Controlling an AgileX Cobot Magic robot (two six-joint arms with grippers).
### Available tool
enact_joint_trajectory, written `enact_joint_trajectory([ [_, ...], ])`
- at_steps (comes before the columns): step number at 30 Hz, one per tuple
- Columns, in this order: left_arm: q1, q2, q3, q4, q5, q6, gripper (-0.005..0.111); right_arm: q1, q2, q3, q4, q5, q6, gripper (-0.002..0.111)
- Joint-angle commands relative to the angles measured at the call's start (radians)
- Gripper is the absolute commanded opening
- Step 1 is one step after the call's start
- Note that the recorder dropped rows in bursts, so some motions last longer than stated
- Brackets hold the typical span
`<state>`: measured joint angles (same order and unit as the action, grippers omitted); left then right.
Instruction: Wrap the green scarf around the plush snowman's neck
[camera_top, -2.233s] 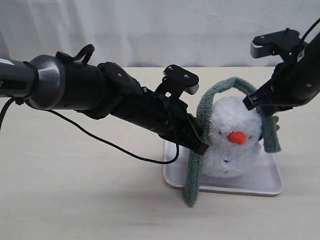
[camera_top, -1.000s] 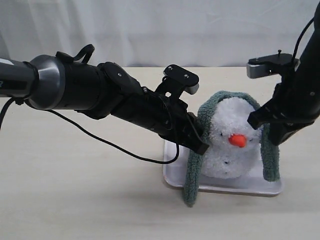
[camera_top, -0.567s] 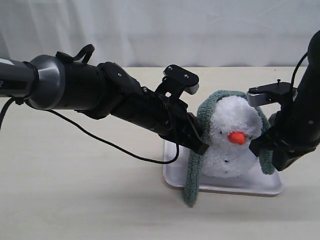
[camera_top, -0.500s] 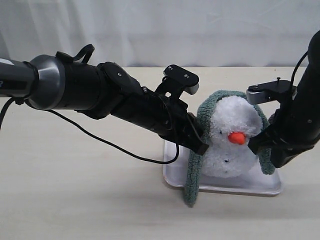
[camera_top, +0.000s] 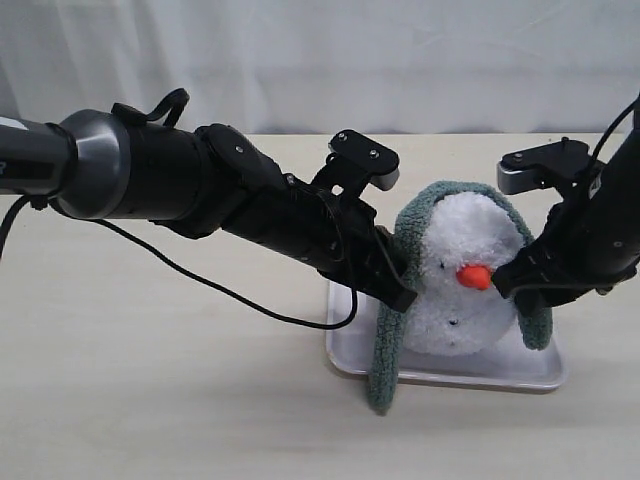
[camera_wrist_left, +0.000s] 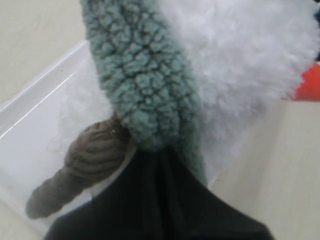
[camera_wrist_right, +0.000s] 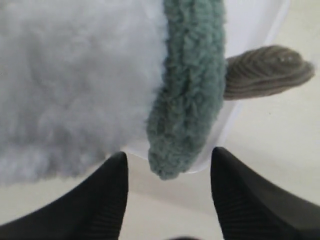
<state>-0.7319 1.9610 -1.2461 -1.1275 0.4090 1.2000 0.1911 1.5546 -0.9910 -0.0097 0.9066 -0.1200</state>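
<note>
A: Where was the green scarf (camera_top: 384, 345)?

B: Draped over the crown of the plush snowman (camera_top: 455, 235), like a hood. One end hung down each side of the head. None of it sat in the neck (camera_top: 445, 297).

A: Ends?

B: The end on the left arm's side was the longer one. It hung past the rim of the tray (camera_top: 345, 352) and reached the table (camera_top: 150, 400). The other end was shorter and stopped beside the body, over the tray.

A: Snowman pose?

B: Upright on the white tray, carrot nose (camera_top: 473, 276) toward the exterior camera. The tray lay flat on the beige table.

A: Left gripper (camera_top: 397, 288)?

B: Against the snowman's side, about level with the neck. In the left wrist view its jaws were pinched together on the scarf, with the fleece bunched where it entered them. A brown twig arm (camera_wrist_left: 82, 165) lay just beside, over the tray.

A: Right gripper (camera_top: 512, 282)?

B: On the opposite side, close to the nose. In the right wrist view its fingers (camera_wrist_right: 107, 200) were spread apart and held nothing. The scarf's rounded tip hung just into the gap between them, with no contact I could see. The other twig arm (camera_wrist_right: 265, 70) stuck out from behind the scarf.
</note>
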Motion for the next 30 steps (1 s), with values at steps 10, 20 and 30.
enact_joint_trajectory([
  [10,-0.003,0.001,0.0,-0.008,0.006,0.006,0.0,-0.002,0.011,0.079,0.089,-0.023,-0.109,0.004],
  [20,-0.003,0.001,0.0,-0.009,0.007,0.006,0.0,-0.002,0.005,0.097,0.156,0.032,-0.146,0.004],
  [30,-0.003,0.001,0.0,0.017,0.057,0.006,0.0,-0.002,-0.159,0.05,0.156,-0.026,-0.149,0.004],
])
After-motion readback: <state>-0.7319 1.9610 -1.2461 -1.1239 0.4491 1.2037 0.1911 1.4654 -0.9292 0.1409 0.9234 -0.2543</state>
